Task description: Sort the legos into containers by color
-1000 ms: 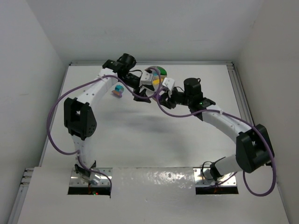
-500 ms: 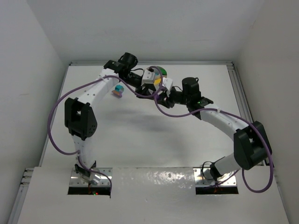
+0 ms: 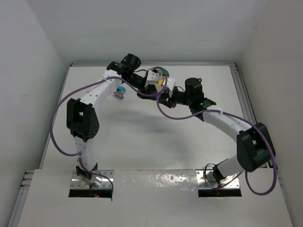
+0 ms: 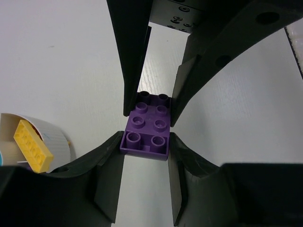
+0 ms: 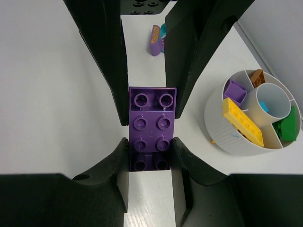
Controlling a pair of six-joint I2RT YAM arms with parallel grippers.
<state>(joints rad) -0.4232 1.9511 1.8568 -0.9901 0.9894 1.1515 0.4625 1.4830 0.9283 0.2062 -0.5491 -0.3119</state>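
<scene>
A purple lego stack (image 5: 152,124) hangs above the table between my two grippers, which face each other. My right gripper (image 5: 150,147) is shut on its near end. My left gripper (image 4: 146,142) is shut on the other end (image 4: 146,137), both jaws pressed against the brick's sides. Just behind the grip stands the round white dish (image 5: 227,135). Its compartments hold a yellow lego (image 5: 242,122), a purple one (image 5: 234,90), an orange one (image 5: 257,76) and a green one (image 5: 286,125). A teal piece (image 5: 263,108) lies in the central well.
A small cluster of loose legos (image 3: 120,91), teal and pink-purple, lies on the table left of the arms' meeting point; it shows past the left fingers as a clump (image 5: 157,39). The dish (image 3: 163,72) sits near the back wall, partly under the left wrist.
The left gripper has slid toward the right gripper and its jaws have narrowed onto the purple stack. The right gripper has kept its hold and shifted slightly left.
</scene>
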